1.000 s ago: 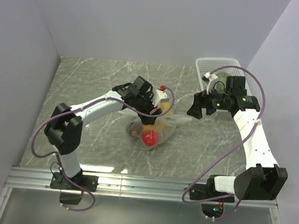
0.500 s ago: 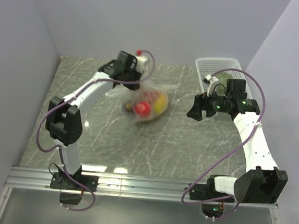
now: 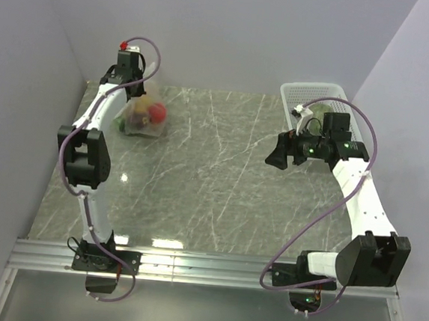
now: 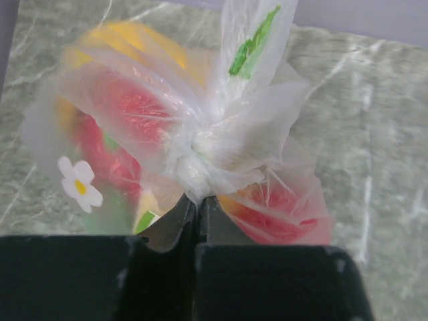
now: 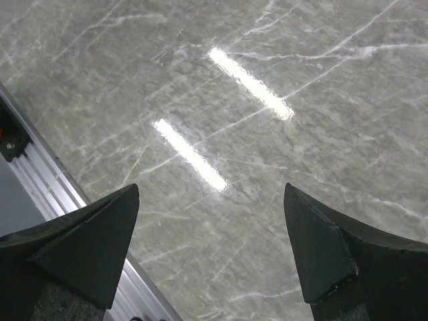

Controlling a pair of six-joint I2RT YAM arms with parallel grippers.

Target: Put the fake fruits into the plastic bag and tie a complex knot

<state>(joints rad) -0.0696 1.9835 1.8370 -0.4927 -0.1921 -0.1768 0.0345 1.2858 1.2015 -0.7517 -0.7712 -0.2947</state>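
Note:
The plastic bag is gathered and twisted into a knot, with red and yellow fake fruits showing through it. My left gripper is shut on the bag just under that knot. In the top view the left gripper holds the bag at the back left corner, and the red ball shows inside. Whether the bag touches the table I cannot tell. My right gripper stands open with nothing in it above bare marble at mid-right.
A white lattice basket stands at the back right, behind the right arm, with something dull green in it. Grey walls close in the left, back and right. A metal rail runs along the near edge.
The left gripper closed on the bag at the table's middle and swung it to the back left corner. The right arm has barely moved.

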